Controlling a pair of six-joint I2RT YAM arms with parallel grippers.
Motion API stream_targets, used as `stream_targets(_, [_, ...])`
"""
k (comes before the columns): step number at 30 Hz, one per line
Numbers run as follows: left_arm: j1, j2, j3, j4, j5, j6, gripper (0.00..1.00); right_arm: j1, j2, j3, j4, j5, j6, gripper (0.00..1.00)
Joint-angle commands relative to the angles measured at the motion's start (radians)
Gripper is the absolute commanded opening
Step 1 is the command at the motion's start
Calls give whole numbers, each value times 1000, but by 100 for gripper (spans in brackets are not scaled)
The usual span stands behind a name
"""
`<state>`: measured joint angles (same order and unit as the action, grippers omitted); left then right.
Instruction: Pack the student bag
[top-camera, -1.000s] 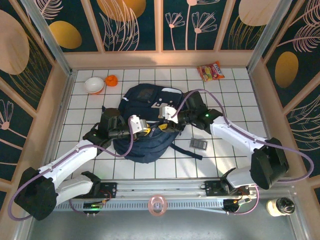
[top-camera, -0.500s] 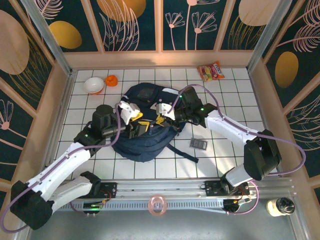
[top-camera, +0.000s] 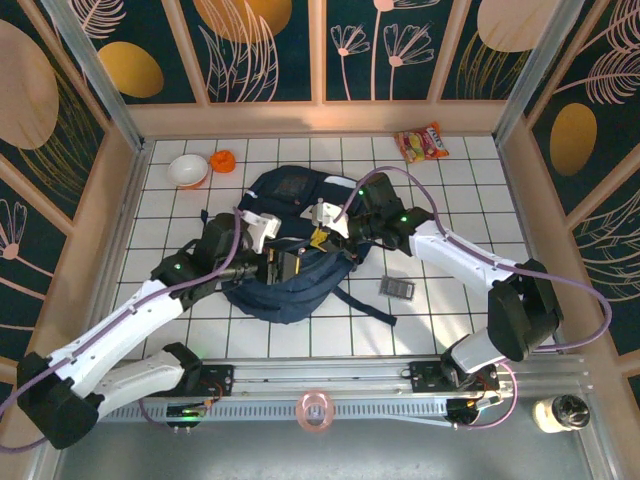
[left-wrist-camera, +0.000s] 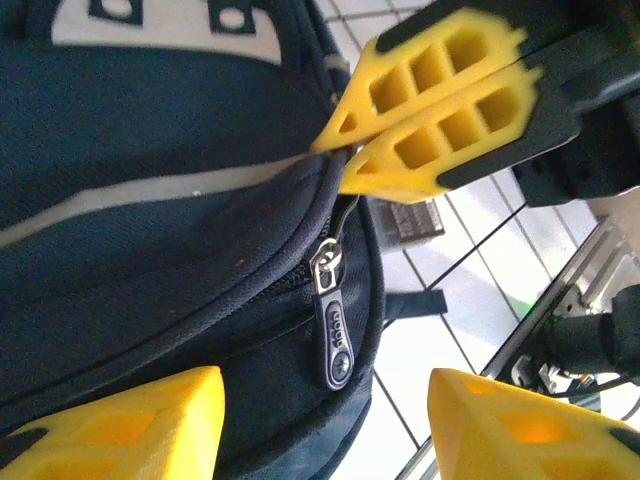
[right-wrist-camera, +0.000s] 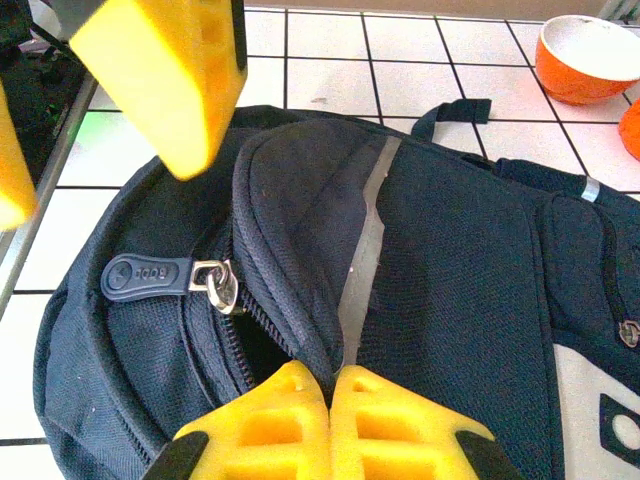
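The student bag (top-camera: 290, 275), a navy backpack, lies in the middle of the tiled table. My right gripper (right-wrist-camera: 332, 375) is shut on the bag's fabric edge beside the grey stripe (right-wrist-camera: 362, 270), just above the partly open zipper; it also shows in the top view (top-camera: 320, 238). My left gripper (left-wrist-camera: 325, 385) is open, its yellow fingers (left-wrist-camera: 120, 420) standing on either side of the zipper pull (left-wrist-camera: 332, 335) without touching it. From above, the left gripper (top-camera: 288, 264) hovers over the bag's lower half. The zipper pull (right-wrist-camera: 150, 277) lies flat on the bag.
A white and orange bowl (top-camera: 188, 170) and a small orange object (top-camera: 223, 160) stand at the back left. A snack packet (top-camera: 422, 142) lies at the back right. A small grey item (top-camera: 398, 288) rests right of the bag, by a dark strap (top-camera: 365, 305).
My left gripper opened and swung back over the zipper pull. My right gripper moved slightly and shut on the bag's edge. The bag shifted slightly.
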<state>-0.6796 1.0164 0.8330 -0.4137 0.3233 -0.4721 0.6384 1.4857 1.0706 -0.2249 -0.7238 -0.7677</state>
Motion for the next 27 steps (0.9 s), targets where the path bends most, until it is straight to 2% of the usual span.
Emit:
stream_targets(1, [-16,29,34,-21,-15,-52,50,13,-21,29,51,4,41,0])
stream_targets(4, [-29,46,18,58,21,-86,43,17,-23,29,49,9,49,0])
stream_targets(8, [-46,81,20,69,9,-89,42,17,-29,33,49,11,57,0])
stream_targets(12, [-49,88,24,89,-40,-102,27,20,-38,32,48,10,56,0])
stream_targets(17, [-48,77,28,6,-191,-32,0,-6,-64,6,6,-12,-30,0])
stream_targets(24, [-16,-20,-64,-45,-329,94,0,-177,-85,-21,-144,-158,-245,0])
stream_targets(27, [25,-54,-102,5,-289,121,0,-212,-77,-8,-182,-169,-254,0])
